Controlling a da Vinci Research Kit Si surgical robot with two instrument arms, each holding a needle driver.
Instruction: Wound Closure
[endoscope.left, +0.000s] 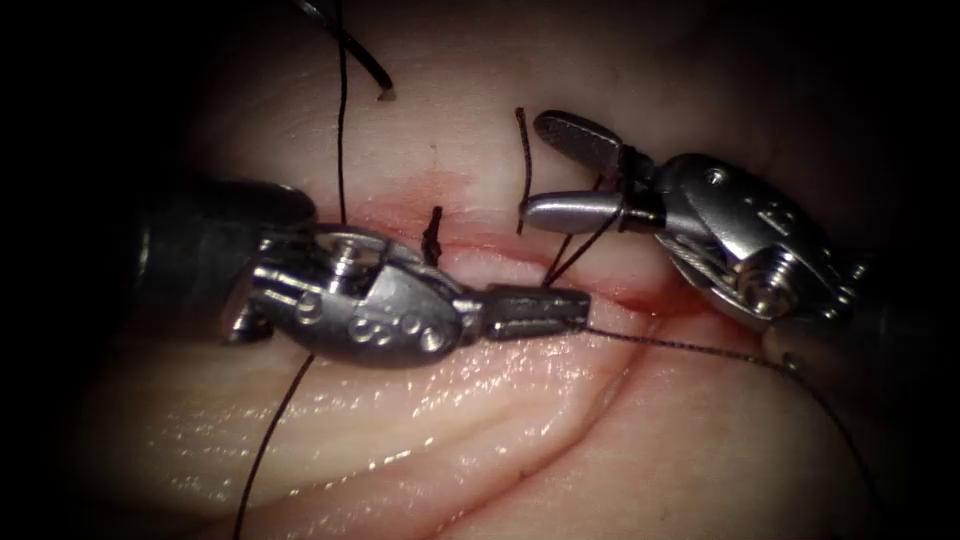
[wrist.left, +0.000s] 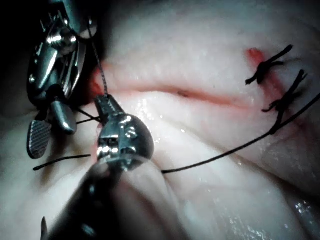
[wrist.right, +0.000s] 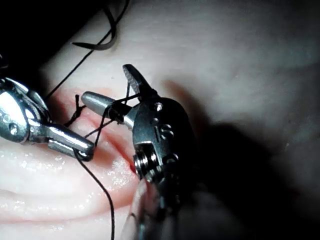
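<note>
Thread (endoscope.left: 690, 348) is clamped in the closed left pincer (endoscope.left: 560, 310) at the cut (endoscope.left: 640, 297) (mid-frame). Right pincer (endoscope.left: 545, 170) gapes wide, thread looped round it, gripping nothing. Needle (endoscope.left: 350, 45) lies free on the tissue (endoscope.left: 400, 420), upper left.

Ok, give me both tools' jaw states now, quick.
Left tool: jaws shut on the thread, at the cut.
Right tool: jaws open, holding nothing; thread is looped around them.

Finished knot (endoscope.left: 433, 235), dark, upright; red fluid (endoscope.left: 405, 205) alongside
</note>
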